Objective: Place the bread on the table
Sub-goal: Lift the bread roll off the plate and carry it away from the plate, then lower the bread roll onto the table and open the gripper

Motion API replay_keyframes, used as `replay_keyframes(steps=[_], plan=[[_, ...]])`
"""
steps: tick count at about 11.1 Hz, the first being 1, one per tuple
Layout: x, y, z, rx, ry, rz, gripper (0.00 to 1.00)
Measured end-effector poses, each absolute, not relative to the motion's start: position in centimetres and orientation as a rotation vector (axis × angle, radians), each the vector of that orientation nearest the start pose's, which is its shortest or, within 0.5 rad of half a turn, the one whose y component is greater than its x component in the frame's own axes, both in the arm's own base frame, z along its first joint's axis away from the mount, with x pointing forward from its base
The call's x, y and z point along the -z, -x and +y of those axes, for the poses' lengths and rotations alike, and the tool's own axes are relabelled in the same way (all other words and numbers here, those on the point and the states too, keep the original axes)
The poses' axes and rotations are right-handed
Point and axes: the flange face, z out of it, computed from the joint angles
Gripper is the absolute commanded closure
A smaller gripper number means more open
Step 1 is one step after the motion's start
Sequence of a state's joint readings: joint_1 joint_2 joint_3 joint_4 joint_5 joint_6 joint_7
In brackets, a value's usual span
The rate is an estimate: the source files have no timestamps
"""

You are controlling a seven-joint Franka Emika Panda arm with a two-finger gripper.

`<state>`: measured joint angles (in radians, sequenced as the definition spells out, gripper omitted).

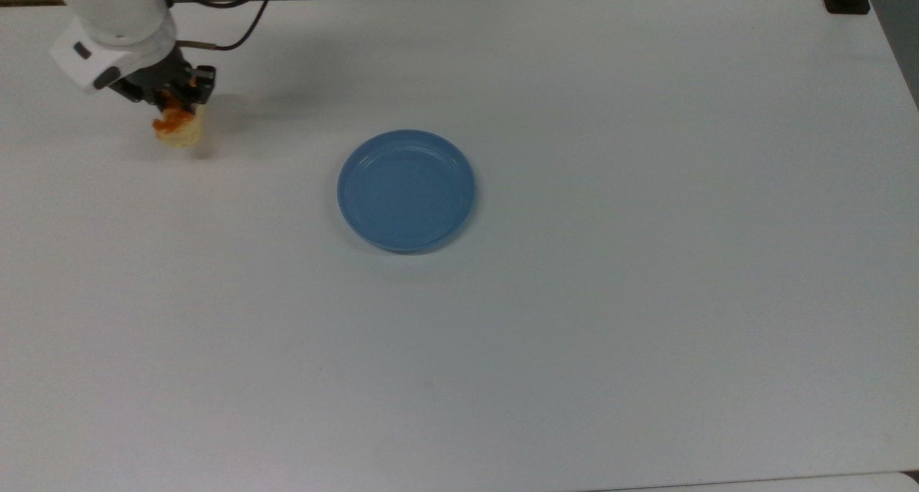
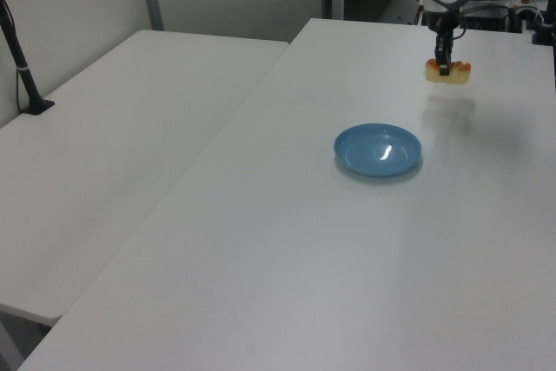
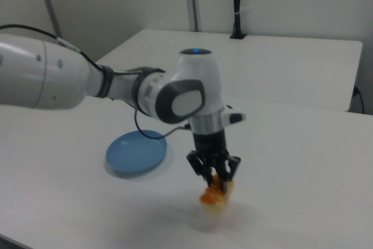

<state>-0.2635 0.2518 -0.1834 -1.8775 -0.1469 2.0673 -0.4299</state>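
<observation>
One small oblong pale-yellow bread with orange-brown glazed top hangs clamped in the black fingers of the white arm's gripper, above the large plain white table, well apart from one round blue plastic plate. The plate lies bare; a second white table adjoins in the left view
</observation>
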Motion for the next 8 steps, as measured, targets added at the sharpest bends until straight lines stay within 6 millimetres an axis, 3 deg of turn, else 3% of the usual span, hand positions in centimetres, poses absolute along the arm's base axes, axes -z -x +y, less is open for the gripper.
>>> replay_keyframes(steps=[1, 2, 3, 4, 8], plan=[[-36.3, -54.7, -28.5, -0.174, 3.280, -0.070, 0.66], [-34.7, -54.7, -30.0, -0.133, 3.296, -0.055, 0.59], [-33.2, -55.0, -30.7, -0.111, 3.307, -0.051, 0.12], [-32.3, -55.2, -30.8, -0.104, 3.311, -0.055, 0.00], [-32.9, -55.4, -31.2, -0.084, 3.319, -0.048, 0.00]])
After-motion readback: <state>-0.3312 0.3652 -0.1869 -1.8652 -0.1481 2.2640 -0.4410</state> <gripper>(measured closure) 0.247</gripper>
